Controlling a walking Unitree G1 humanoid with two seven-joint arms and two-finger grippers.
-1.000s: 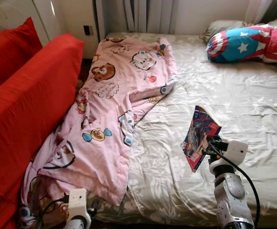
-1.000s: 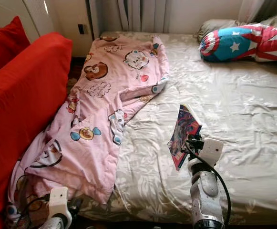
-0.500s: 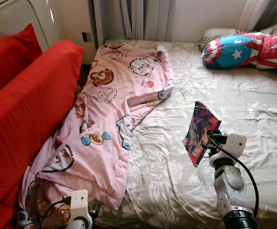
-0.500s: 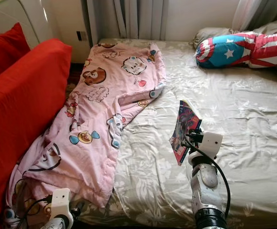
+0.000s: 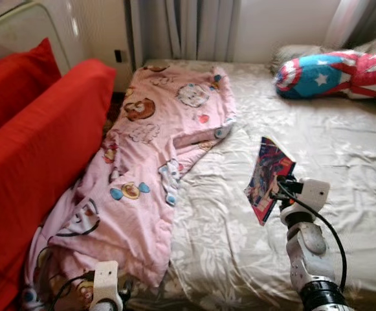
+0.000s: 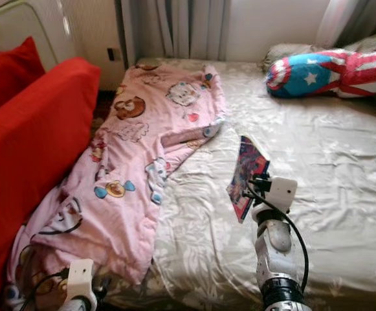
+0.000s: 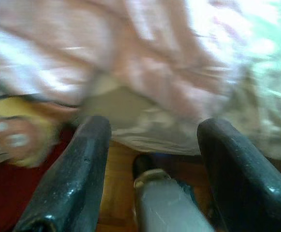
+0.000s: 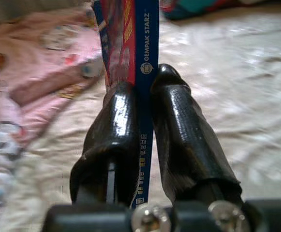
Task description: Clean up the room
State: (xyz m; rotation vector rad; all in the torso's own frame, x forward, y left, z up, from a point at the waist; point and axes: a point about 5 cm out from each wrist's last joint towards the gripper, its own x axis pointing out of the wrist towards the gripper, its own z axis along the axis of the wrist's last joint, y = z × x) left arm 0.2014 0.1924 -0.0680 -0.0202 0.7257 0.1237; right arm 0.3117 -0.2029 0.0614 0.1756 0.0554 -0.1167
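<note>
Right wrist view: right gripper (image 8: 145, 121) jaws clamped on comic book (image 5: 269, 178) spine; thin, floppy, light. Left gripper (image 7: 152, 159) jaws apart.

view: whole scene sits a bit lower in frame than half a second ago, blurrier; camera shift, bed (image 5: 343, 149) items not moved
right gripper (image 5: 279, 193): with clamped comic book (image 5: 267, 176), slightly nearer the pink blanket (image 5: 150, 162), a touch higher
left gripper (image 7: 150, 169): wrist a bit lower at blanket's near corner
</note>
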